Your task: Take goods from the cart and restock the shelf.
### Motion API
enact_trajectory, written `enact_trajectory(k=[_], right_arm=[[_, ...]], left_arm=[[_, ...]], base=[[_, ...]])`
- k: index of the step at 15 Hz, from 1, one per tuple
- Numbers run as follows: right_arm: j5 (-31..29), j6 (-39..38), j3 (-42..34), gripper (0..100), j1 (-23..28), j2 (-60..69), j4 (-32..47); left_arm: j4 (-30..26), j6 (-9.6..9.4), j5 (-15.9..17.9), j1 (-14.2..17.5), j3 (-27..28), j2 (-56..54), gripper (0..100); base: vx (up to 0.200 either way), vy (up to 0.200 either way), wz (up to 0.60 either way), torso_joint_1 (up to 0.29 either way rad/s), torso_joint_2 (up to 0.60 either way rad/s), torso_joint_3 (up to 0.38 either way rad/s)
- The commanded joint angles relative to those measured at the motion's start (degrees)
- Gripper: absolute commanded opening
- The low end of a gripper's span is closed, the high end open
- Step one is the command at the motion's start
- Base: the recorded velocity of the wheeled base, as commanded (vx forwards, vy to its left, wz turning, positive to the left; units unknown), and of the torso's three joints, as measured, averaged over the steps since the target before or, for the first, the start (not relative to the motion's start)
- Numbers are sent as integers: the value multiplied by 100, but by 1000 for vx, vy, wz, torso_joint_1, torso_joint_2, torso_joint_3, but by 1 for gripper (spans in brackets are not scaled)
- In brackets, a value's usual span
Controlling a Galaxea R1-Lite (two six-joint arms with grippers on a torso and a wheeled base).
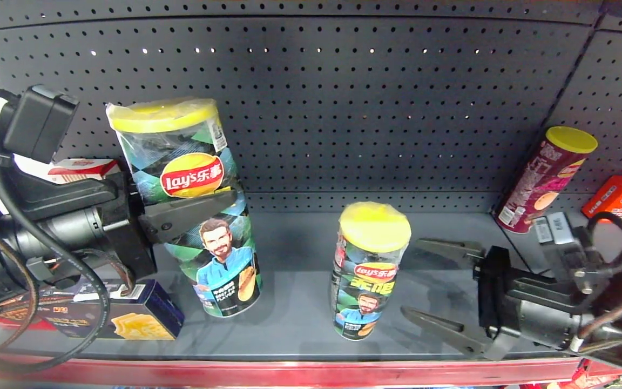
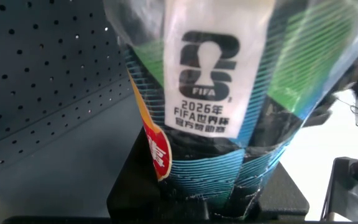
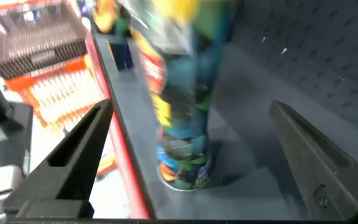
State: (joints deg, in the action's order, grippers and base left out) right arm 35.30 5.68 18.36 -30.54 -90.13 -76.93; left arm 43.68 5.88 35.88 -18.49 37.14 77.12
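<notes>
Now, my left gripper (image 1: 211, 208): clenched round the middle of the tall chip can (image 1: 181, 146), one finger lying across its front and the other hidden behind it.
Tall chip can: yellow lid up, leaning a little, toward the left end of the shelf (image 1: 300, 324). Its base is down at the board, but I cannot tell whether it rests there. In my left wrist view its wrapped side (image 2: 210, 93) is right against the camera.
My right gripper (image 1: 413, 278): released, jaws spread wide, above the board and holding nothing.
Second chip can (image 1: 367, 270): upright on the board near the front edge, just beside my right fingertips and clear of them. It is well apart from the tall can. My right wrist view has it (image 3: 182, 124) standing ahead between the two open fingers, blurred.
Purple can (image 1: 543, 181): upright at the right rear, its yellow lid up.
Orange box (image 1: 621, 197): past that can, in the next bay.
Blue box (image 1: 127, 316): flat at the front left corner, under my left arm.
Red-and-white box (image 1: 81, 168): behind my left arm, near the pegboard back (image 1: 343, 108).
Orange basket (image 3: 48, 68): beyond the shelf's red front lip in my right wrist view, too blurred to tell its contents.
</notes>
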Motion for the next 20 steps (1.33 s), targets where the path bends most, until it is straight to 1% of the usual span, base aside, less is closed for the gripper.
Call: enact_trajectory(k=[1, 2, 3, 5, 7, 8, 9, 10, 11, 12, 14, 16, 17, 20], right_arm=[[-278, -67, -597, 100, 30, 1067, 47], [-560, -85, -869, 100, 39, 1428, 144], [-674, -120, -966, 100, 48, 1595, 205], [-1034, -129, -1291, 100, 259, 2421, 741], [-1359, -111, -1511, 100, 276, 3212, 1392], [-1755, -102, -1581, 100, 347, 3845, 2042], [-2335, -102, -1599, 100, 373, 4679, 3018], [-2476, -93, -1599, 100, 373, 4908, 3281], [-3223, -102, -1581, 100, 373, 6174, 4784], [-3399, -102, -1572, 100, 382, 6508, 5180], [-4321, -102, -1511, 100, 540, 8397, 7316], [-4761, -120, -1484, 100, 707, 9013, 8133], [-5033, -111, -1502, 100, 742, 9013, 8071], [-5042, -146, -1528, 100, 751, 9013, 8019]], left_arm=[[0, 1, -2, 4, -5, -56, 0], [0, -8, -2, 4, 12, -92, 0], [-9, -8, -2, -5, 12, -136, 0], [-35, -8, -11, 4, -5, -188, 0], [-26, -8, -11, 48, 12, -188, 0], [0, -8, -2, 109, 21, -188, 0], [9, -16, 7, 127, 38, -188, 0], [9, -25, 7, 127, 38, -188, 0], [18, -43, 7, 100, 21, -197, 0], [9, -43, 7, 74, -5, -215, 0], [18, -60, 7, 56, -111, -259, 0], [18, -60, 16, 48, -260, -364, 0], [9, -60, 16, 48, -436, -478, 0], [9, -51, 16, 56, -700, -707, 0]], base=[[0, 0, 0, 0, 0, 0], [0, 0, 0, 0, 0, 0], [0, 0, 0, 0, 0, 0], [0, 0, 0, 0, 0, 0], [0, 0, 0, 0, 0, 0], [0, 0, 0, 0, 0, 0], [0, 0, 0, 0, 0, 0], [0, 0, 0, 0, 0, 0], [0, 0, 0, 0, 0, 0], [0, 0, 0, 0, 0, 0], [0, 0, 0, 0, 0, 0], [0, 0, 0, 0, 0, 0], [0, 0, 0, 0, 0, 0], [0, 0, 0, 0, 0, 0]])
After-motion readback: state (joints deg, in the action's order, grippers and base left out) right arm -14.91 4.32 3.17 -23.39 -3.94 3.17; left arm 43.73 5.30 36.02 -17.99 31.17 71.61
